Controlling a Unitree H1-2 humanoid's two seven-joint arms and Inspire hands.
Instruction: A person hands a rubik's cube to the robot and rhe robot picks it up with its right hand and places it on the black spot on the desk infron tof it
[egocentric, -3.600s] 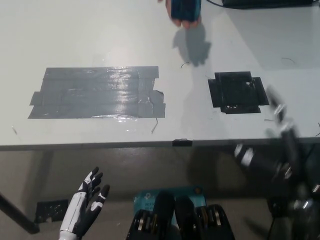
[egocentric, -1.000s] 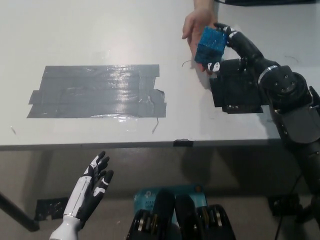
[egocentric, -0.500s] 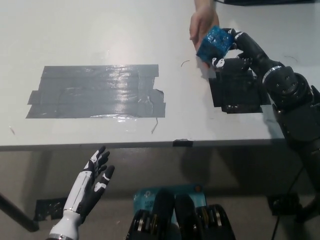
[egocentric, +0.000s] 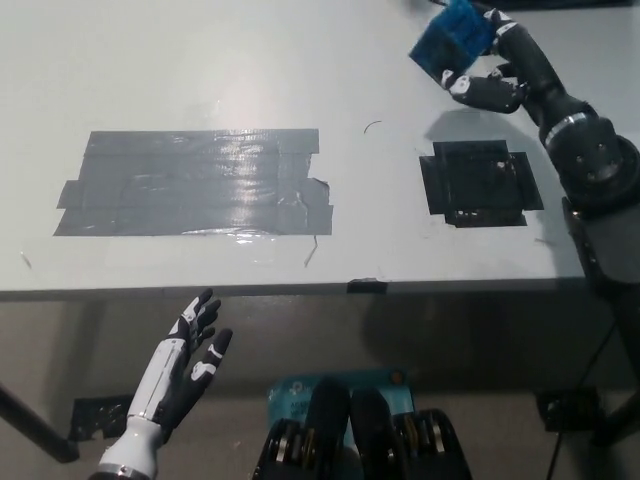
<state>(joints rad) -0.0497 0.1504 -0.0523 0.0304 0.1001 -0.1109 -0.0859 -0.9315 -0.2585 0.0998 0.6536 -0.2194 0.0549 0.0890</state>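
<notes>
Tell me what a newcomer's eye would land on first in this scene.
First, the bright blue rubik's cube held up at the top right in the black right hand, above the white desk. Next, the black spot of tape on the desk just below that hand, and the big grey tape patch to its left. The white left hand rests open below the desk edge, lower left.

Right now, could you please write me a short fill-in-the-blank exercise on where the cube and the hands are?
1. The right hand holds a cube coloured ____.
2. The cube is ____ the desk, not resting on it.
3. The black spot has ____ lying on it.
4. The white left hand rests with its fingers ____.

Missing words: blue; above; nothing; apart
</notes>
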